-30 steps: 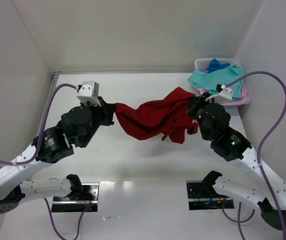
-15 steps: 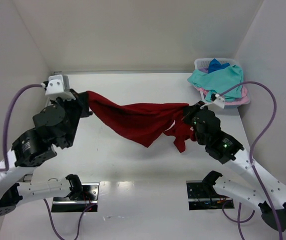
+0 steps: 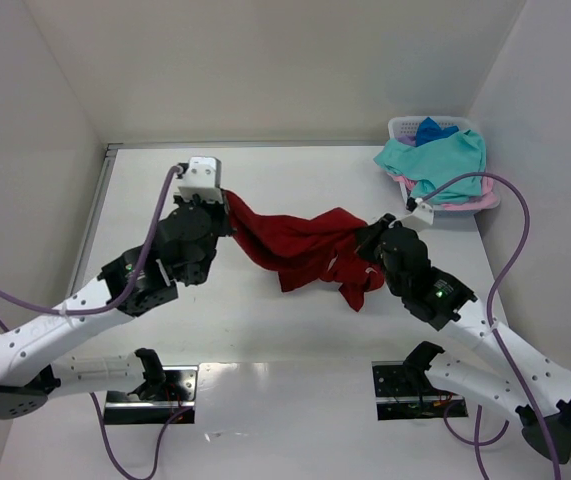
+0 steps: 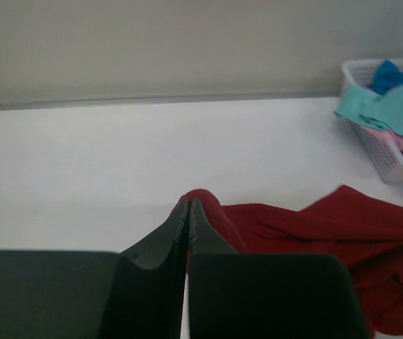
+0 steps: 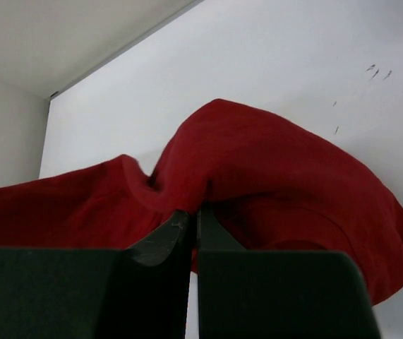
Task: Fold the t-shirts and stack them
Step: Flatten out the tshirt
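The dark red t-shirt [image 3: 295,245] hangs slack between both grippers above the white table. My left gripper [image 3: 227,205] is shut on the shirt's left end; in the left wrist view [image 4: 189,203] the cloth [image 4: 314,226] bulges just past the closed fingertips. My right gripper [image 3: 368,240] is shut on the shirt's right end; in the right wrist view [image 5: 190,212] the red cloth [image 5: 257,162] is pinched at the tips and drapes away. A teal shirt [image 3: 435,158], a blue one [image 3: 432,129] and a pink one [image 3: 460,203] lie in the basket.
The pale slotted laundry basket [image 3: 402,126] stands at the back right corner, also in the left wrist view [image 4: 381,152]. White walls close the table on the left, back and right. The arm bases sit at the near edge.
My left gripper swung out to the far left, stretching the shirt, then came back right and inward. The shirt now sags and bunches between the grippers. The right gripper shifted slightly left.
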Action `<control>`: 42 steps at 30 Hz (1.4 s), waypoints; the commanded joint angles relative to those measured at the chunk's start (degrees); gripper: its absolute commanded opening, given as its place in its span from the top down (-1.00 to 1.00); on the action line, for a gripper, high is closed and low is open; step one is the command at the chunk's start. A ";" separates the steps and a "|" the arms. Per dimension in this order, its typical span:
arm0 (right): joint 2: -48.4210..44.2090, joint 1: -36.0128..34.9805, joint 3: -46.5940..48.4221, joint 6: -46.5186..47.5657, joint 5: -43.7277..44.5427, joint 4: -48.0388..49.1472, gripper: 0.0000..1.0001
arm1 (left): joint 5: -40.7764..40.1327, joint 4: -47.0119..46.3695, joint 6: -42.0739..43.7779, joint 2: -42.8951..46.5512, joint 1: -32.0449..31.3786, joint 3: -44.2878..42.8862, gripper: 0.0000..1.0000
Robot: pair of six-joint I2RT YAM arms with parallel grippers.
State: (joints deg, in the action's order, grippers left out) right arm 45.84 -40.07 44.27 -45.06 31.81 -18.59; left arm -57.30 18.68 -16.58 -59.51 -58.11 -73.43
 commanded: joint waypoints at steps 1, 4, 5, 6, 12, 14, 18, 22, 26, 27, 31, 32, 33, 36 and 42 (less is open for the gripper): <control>-0.32 0.35 -0.59 0.41 -1.84 4.96 0.92 | 11.66 -10.84 1.37 -1.92 0.71 0.92 1.00; 0.99 0.35 -0.59 1.72 -3.07 6.98 0.92 | 21.15 -12.69 2.51 -6.93 4.12 -2.93 1.00; 1.00 0.35 -0.59 1.73 -3.07 6.99 0.92 | 23.26 -13.22 2.52 -8.24 5.27 -3.64 1.00; 1.00 0.35 -0.59 2.34 -3.07 6.99 0.95 | 27.63 -13.23 2.52 -10.43 6.68 -3.65 1.00; 1.53 0.35 -0.06 3.66 -2.55 6.99 0.95 | 41.29 -17.27 0.32 -13.09 21.53 -2.87 1.00; 1.53 0.35 0.46 4.19 -1.15 6.99 0.95 | 43.84 -17.27 0.32 -13.62 24.96 -2.25 1.00; 1.53 0.88 1.69 4.19 2.46 5.85 0.95 | 49.11 -15.95 1.46 -13.01 36.27 -0.93 1.00; 2.06 0.88 3.54 4.19 5.45 5.32 0.95 | 56.23 -14.81 0.85 -10.37 46.47 0.65 1.00; 0.74 1.40 4.16 3.66 8.70 4.70 0.95 | 60.81 -13.50 0.32 -8.97 51.77 2.58 1.00; 0.22 1.40 4.16 3.66 8.70 5.57 0.95 | 61.34 -13.49 0.32 -8.96 51.78 2.59 1.00; -1.46 1.40 4.16 7.43 5.90 8.65 0.88 | 61.87 -12.44 0.32 -7.64 53.18 2.59 1.00; -1.46 1.40 4.16 8.48 4.94 9.88 0.86 | 61.87 -12.44 0.32 -7.12 53.79 2.59 1.00; -1.46 1.40 4.16 10.15 3.01 9.89 0.82 | 61.87 -12.44 0.32 -7.12 54.32 2.07 1.00; -0.32 1.40 3.45 11.30 -0.51 11.29 0.59 | 63.97 -11.82 0.32 -7.12 54.85 0.58 1.00; 1.87 1.40 0.73 9.91 -9.48 11.91 -0.41 | 67.84 -10.68 0.32 -7.12 55.38 -3.03 1.00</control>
State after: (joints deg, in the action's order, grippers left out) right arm 46.70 -39.00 44.99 -35.57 26.61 -10.50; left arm 7.07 10.15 -15.40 -67.92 -3.09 -72.62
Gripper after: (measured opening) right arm 0.654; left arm 0.007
